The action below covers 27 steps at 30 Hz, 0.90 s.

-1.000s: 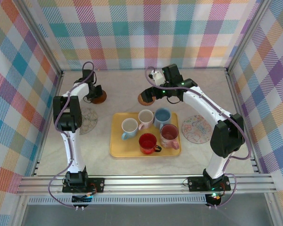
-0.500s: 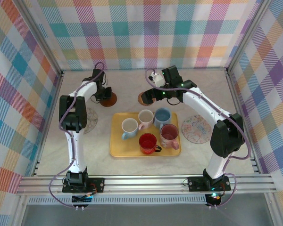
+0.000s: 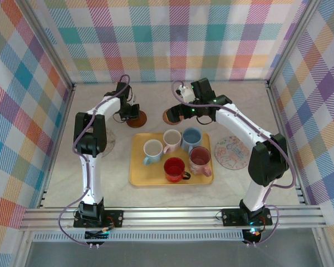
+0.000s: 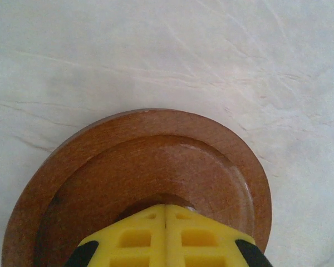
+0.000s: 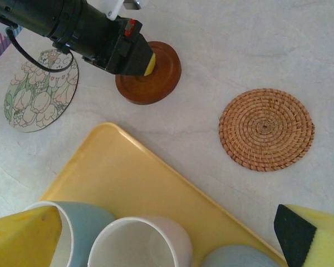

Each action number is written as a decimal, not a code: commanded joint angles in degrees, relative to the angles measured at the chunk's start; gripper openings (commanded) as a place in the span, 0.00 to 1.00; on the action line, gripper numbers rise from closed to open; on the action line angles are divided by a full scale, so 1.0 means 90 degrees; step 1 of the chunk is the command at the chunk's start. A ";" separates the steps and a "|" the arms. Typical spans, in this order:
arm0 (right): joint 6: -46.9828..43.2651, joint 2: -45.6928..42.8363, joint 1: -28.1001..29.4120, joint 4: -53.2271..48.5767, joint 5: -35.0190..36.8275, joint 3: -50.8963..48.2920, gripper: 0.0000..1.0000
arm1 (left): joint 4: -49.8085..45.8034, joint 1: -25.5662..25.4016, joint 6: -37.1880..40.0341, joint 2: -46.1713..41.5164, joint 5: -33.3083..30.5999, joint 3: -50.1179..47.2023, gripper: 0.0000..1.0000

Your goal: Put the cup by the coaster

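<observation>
Several cups stand on the yellow tray [image 3: 139,177]: white [image 3: 152,149], cream [image 3: 171,138], blue [image 3: 191,135], pink [image 3: 200,158] and red [image 3: 174,167]. My left gripper [image 3: 132,111] is shut, its yellow fingertips [image 4: 166,222] pressed down on a round wooden coaster [image 4: 156,156] just off the tray's far left corner. In the right wrist view that coaster [image 5: 158,75] lies left of a woven coaster [image 5: 266,129]. My right gripper [image 5: 167,222] hangs open over the tray's far edge [image 5: 128,167], holding nothing, with the cream cup [image 5: 139,245] below it.
A floral coaster [image 3: 231,151] lies right of the tray. Another floral coaster [image 5: 42,92] lies left of it, partly under my left arm. The woven coaster [image 3: 168,117] sits beneath my right gripper [image 3: 181,111]. Plaid walls enclose the table on three sides.
My left gripper has slid to the right along the back of the table, and the wooden coaster has moved with it towards the tray. The right arm has barely moved.
</observation>
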 commanded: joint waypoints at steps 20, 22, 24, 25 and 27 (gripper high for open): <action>0.0220 -0.0486 0.0050 0.0401 -0.0116 -0.0501 0.99 | 0.0002 -0.0363 -0.0577 0.0535 0.0430 0.0334 0.00; 0.0226 -0.0537 0.0050 0.0400 -0.0088 -0.0555 0.99 | -0.0034 -0.0382 -0.0603 0.0619 0.0443 0.0440 0.00; 0.0204 -0.0603 0.0049 0.0418 -0.0081 -0.0640 0.99 | -0.0049 -0.0402 -0.0618 0.0672 0.0422 0.0502 0.00; 0.0197 -0.0626 0.0050 0.0415 -0.0069 -0.0659 0.99 | -0.0040 -0.0412 -0.0625 0.0687 0.0421 0.0513 0.00; 0.0178 -0.0672 0.0050 0.0397 -0.0021 -0.0707 0.99 | -0.0068 -0.0431 -0.0646 0.0698 0.0441 0.0523 0.00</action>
